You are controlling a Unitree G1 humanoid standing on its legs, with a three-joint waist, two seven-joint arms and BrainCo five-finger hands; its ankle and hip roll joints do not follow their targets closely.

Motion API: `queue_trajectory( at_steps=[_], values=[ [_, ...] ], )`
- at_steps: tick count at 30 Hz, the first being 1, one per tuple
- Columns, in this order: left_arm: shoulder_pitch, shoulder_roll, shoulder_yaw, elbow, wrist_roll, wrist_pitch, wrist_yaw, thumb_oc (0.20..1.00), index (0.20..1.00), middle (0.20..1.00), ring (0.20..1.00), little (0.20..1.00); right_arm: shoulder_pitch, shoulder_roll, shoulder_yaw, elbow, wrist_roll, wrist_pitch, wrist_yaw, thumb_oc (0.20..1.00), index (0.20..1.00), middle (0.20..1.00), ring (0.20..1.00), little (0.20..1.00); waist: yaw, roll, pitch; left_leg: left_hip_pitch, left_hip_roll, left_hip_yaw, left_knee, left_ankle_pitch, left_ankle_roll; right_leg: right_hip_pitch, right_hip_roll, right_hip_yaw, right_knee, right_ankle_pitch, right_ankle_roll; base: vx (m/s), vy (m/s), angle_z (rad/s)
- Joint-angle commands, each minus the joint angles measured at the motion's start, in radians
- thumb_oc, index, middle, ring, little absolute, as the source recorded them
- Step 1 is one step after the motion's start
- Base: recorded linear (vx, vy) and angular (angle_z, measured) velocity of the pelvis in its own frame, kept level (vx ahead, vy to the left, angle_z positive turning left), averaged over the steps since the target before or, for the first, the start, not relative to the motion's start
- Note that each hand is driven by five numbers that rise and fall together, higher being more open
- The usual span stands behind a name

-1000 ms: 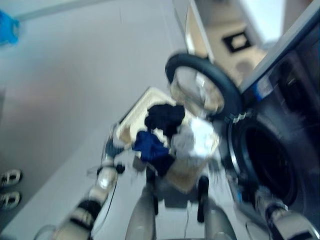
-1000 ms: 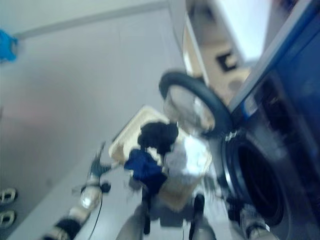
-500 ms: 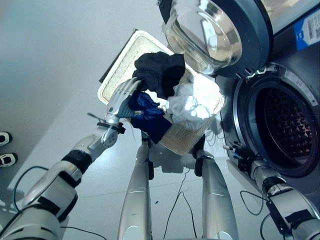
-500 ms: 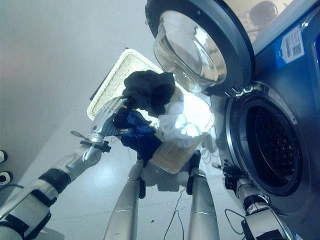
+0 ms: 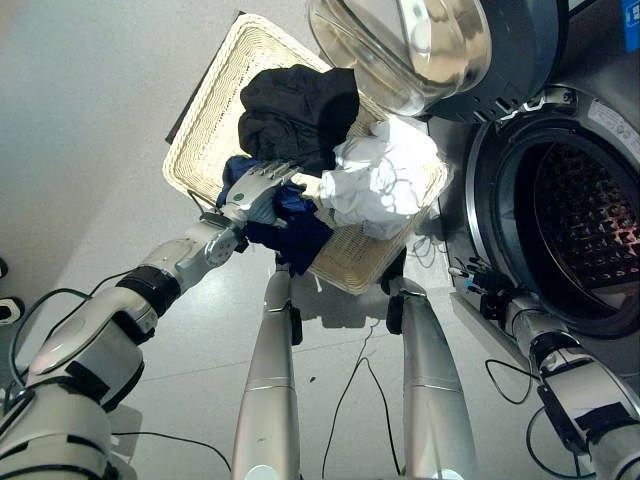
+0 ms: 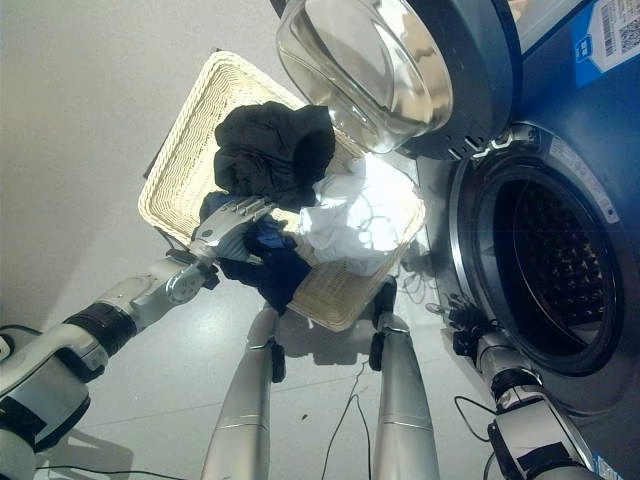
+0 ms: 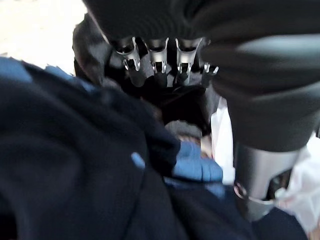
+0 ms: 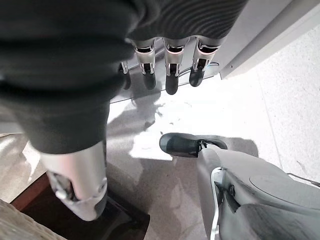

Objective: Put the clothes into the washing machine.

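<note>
Crumpled clothes (image 5: pixel 330 150) in rectangular wicker basket (image 5: pixel 205 130), left hand (image 5: pixel 258 192) fingers straight on blue cloth (image 5: pixel 290 225).

left hand (image 6: pixel 226 226) on clothes (image 6: pixel 275 180), basket (image 6: pixel 180 165)

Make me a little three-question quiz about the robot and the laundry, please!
1. True or false: the washing machine door is shut.
2. Which garment is the left hand reaching into? A) the white garment B) the dark blue garment C) the black garment
3. Fill in: the clothes lie in a wicker ____ on the floor.

Key
1. False. The door stands open and the drum shows.
2. B. Its fingers lie on the dark blue garment at the near side of the pile.
3. Basket.

The right hand hangs low by the machine's front, holding nothing.
</note>
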Motion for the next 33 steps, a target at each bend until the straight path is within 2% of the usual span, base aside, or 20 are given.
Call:
queue_trajectory(
  at_steps=[1, 10, 21, 24, 28, 31, 33],
  values=[
    [-0.018, -0.005, 0.036, 0.001, -0.046, 0.019, -0.059, 1.000, 1.000, 1.000, 1.000, 1.000, 0.032, -0.034, 0.022, -0.024, 0.030, -0.020, 0.001, 1.000, 1.000, 1.000, 1.000, 1.000, 0.004, -0.038, -0.023, -0.026, -0.090, 0.006, 0.161, -0.138, 0.059, 0.032, 0.073, -0.002, -0.281, 0.265, 0.055, -0.03, -0.032, 0.01],
    [-0.010, -0.030, 0.019, 0.055, -0.033, 0.079, -0.212, 1.000, 1.000, 1.000, 1.000, 1.000, 0.008, -0.032, 0.035, -0.017, 0.039, -0.023, -0.005, 1.000, 1.000, 1.000, 1.000, 1.000, -0.001, -0.038, -0.023, -0.030, -0.086, 0.006, 0.138, -0.123, 0.050, 0.029, 0.078, -0.003, -0.304, 0.277, 0.054, 0.00, -0.004, -0.02],
    [-0.015, -0.022, 0.010, 0.051, -0.020, 0.096, -0.232, 1.000, 1.000, 1.000, 1.000, 1.000, 0.001, -0.031, 0.031, -0.008, 0.037, -0.026, 0.000, 1.000, 1.000, 1.000, 1.000, 1.000, 0.001, -0.031, -0.023, -0.020, -0.087, 0.005, 0.120, -0.114, 0.048, 0.036, 0.077, -0.006, -0.315, 0.283, 0.056, 0.00, 0.000, 0.00],
    [-0.012, -0.015, 0.011, 0.039, -0.005, 0.098, -0.170, 1.000, 1.000, 1.000, 1.000, 1.000, 0.000, -0.033, 0.035, -0.007, 0.043, -0.026, -0.002, 1.000, 1.000, 1.000, 1.000, 1.000, 0.004, -0.029, -0.023, -0.019, -0.085, 0.006, 0.114, -0.111, 0.047, 0.037, 0.077, -0.008, -0.317, 0.282, 0.055, 0.00, 0.000, 0.00],
    [-0.026, -0.008, 0.012, 0.038, 0.011, 0.113, -0.145, 1.000, 1.000, 1.000, 1.000, 1.000, 0.005, -0.032, 0.031, -0.001, 0.038, -0.032, 0.003, 1.000, 1.000, 1.000, 1.000, 1.000, 0.005, -0.029, -0.023, -0.013, -0.085, 0.006, 0.107, -0.108, 0.046, 0.043, 0.075, -0.011, -0.321, 0.283, 0.056, 0.00, 0.000, 0.00],
    [-0.025, -0.006, 0.012, 0.049, 0.016, 0.131, -0.176, 1.000, 1.000, 1.000, 1.000, 1.000, 0.001, -0.032, 0.032, -0.001, 0.042, -0.029, 0.001, 1.000, 1.000, 1.000, 1.000, 1.000, 0.007, -0.029, -0.023, -0.009, -0.086, 0.006, 0.104, -0.107, 0.046, 0.048, 0.075, -0.013, -0.324, 0.285, 0.057, 0.00, 0.000, 0.00],
    [-0.024, -0.012, 0.009, 0.068, 0.036, 0.169, -0.259, 1.000, 1.000, 1.000, 1.000, 1.000, -0.001, -0.032, 0.035, -0.003, 0.045, -0.028, 0.001, 1.000, 1.000, 1.000, 1.000, 1.000, 0.006, -0.031, -0.023, -0.011, -0.086, 0.007, 0.105, -0.105, 0.045, 0.047, 0.075, -0.014, -0.324, 0.287, 0.058, 0.00, 0.000, 0.00]
  ],
)
